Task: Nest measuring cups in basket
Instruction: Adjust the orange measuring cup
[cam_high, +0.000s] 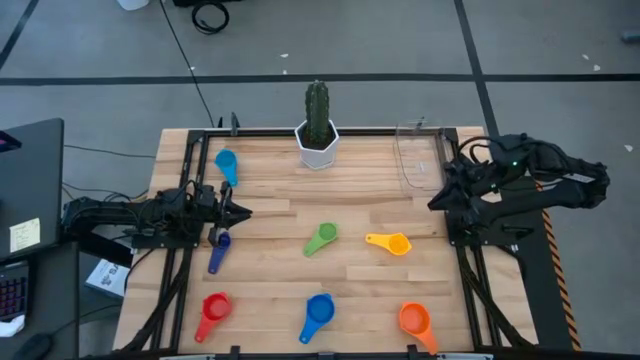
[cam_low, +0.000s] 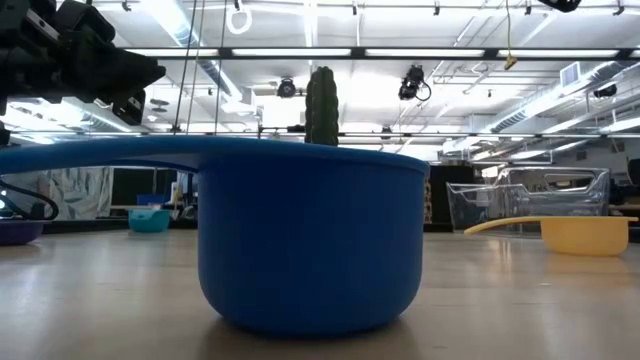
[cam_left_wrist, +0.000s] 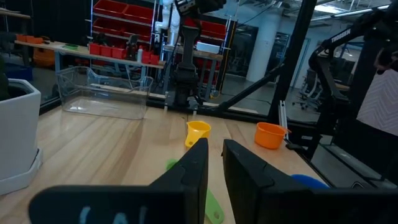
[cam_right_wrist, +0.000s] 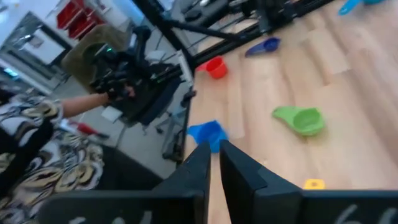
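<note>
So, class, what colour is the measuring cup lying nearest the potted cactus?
Light blue plastic measuring cup; the high view shows it best.

Potted cactus (cam_high: 317, 118) on wooden table (cam_high: 350, 295)

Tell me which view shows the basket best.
The high view: the whole basket shows from above, empty, at the table's far edge near the right arm. The left wrist view shows it from the side, past the pot. The low view gives only a far glimpse. The right wrist view misses it.
</note>
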